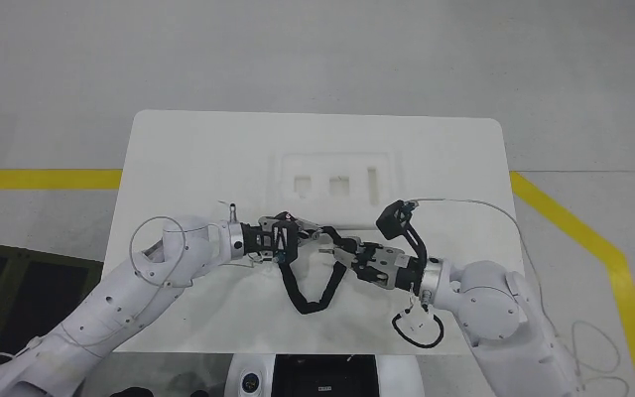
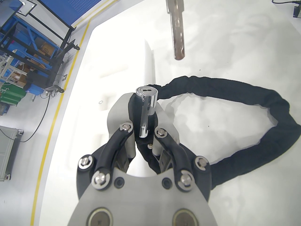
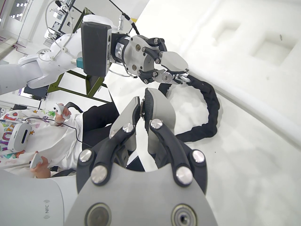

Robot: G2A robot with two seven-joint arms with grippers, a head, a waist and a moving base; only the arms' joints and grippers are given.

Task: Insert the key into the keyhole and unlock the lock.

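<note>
Over the white worktop point(image 1: 198, 149) the left claw point(image 2: 142, 116) clamps the lock cylinder point(image 2: 147, 104), the right claw point(image 3: 141, 105) pinches the key point(image 2: 177, 34) near the keyhole point(image 2: 147, 90); insertion and turning remain.

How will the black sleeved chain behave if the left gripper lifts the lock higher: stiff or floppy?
Probably floppy: the chain curves in a loose loop from the lock cylinder, held in the left gripper, down onto the table. It may be heavy for its size, as the loop lies flat. Being cloth-covered, it would likely drag, not slide.
</note>
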